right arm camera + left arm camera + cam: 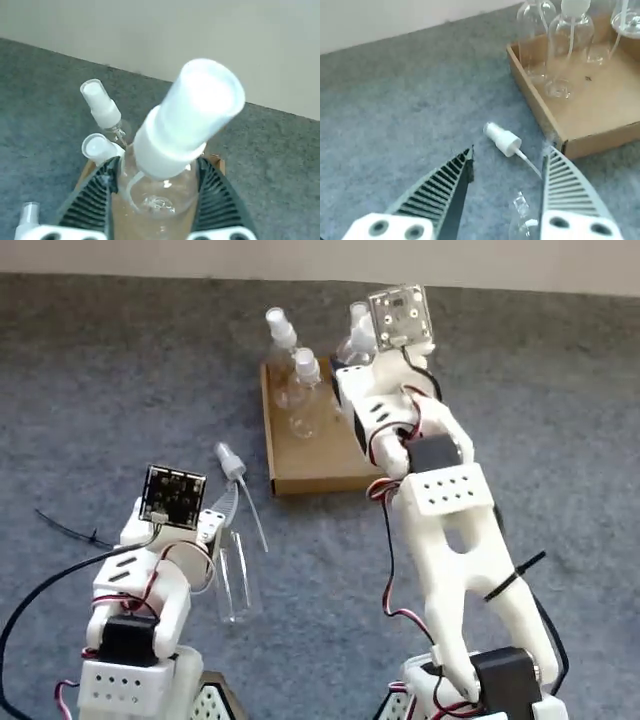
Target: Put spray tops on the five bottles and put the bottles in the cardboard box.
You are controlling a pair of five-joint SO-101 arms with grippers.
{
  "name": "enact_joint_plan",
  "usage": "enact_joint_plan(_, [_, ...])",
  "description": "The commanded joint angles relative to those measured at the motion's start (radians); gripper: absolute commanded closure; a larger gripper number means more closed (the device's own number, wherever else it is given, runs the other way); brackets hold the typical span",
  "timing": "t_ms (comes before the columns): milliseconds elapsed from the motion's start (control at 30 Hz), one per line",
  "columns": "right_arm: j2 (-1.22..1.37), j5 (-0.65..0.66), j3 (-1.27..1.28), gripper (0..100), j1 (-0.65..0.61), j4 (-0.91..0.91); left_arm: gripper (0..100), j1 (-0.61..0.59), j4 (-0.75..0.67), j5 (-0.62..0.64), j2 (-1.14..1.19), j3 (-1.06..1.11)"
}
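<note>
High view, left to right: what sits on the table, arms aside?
Black cable tie → uncapped bottle lying on the carpet → three capped bottles in the cardboard box → capped bottle in the right jaws.

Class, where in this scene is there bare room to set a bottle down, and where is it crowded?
Free: the cardboard box floor between the standing bottles and its near wall; the carpet left of the box, beyond the loose spray top. Crowded: the box's far end, where the right pincer holds a capped bottle beside them.
</note>
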Motion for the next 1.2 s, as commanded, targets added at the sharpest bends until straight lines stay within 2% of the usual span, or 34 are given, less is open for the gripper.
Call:
enact_joint_plan(0, [-0.007, 0.002, 0.058, 99.5, 0.012, -0.133, 80, -0.013, -0.041, -0.003, -0.01, -0.002])
enact_joint_plan(267, [-0.002, 0.003, 0.189, 99.5, 0.031, -0.272, 80, -0.012, -0.041, -0.003, -0.01, -0.002])
enact_joint_plan(533, [0.153, 0.002, 0.18, 99.5, 0.044, -0.325, 80, -0.012, -0.041, -0.003, -0.01, -0.002])
enact_joint_plan(1167, [0.323, 0.002, 0.179, 99.5, 0.045, -0.46, 80, 0.025, -0.037, -0.005, -0.01, -0.001])
